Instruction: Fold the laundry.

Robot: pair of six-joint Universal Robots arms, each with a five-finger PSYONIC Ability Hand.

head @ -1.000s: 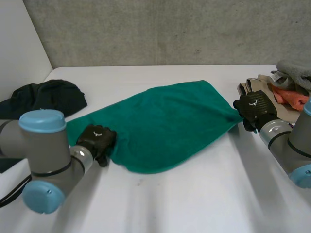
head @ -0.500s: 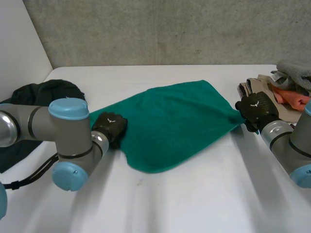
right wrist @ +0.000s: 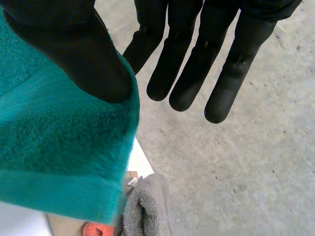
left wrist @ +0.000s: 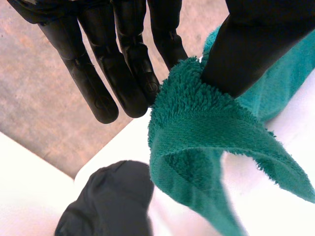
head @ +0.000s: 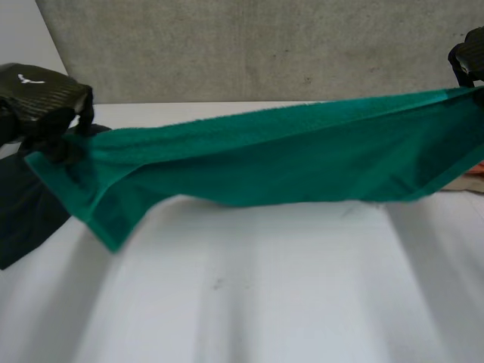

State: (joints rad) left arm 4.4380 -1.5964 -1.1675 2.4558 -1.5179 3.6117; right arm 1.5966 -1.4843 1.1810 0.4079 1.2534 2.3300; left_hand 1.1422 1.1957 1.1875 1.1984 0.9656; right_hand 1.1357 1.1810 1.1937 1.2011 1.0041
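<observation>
While the green towel (head: 265,159) hangs stretched above the table (head: 265,302) between both hands, left hand (head: 38,91) pinches one corner thumb-to-fingertip, right hand (head: 469,57) seemingly clamps the other under its thumb, other fingers straight; pull level, lay flat before folding

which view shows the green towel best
The head view: the green towel hangs stretched whole between the left hand and right hand. Each wrist view gives one end pinched under that hand's thumb.
</observation>
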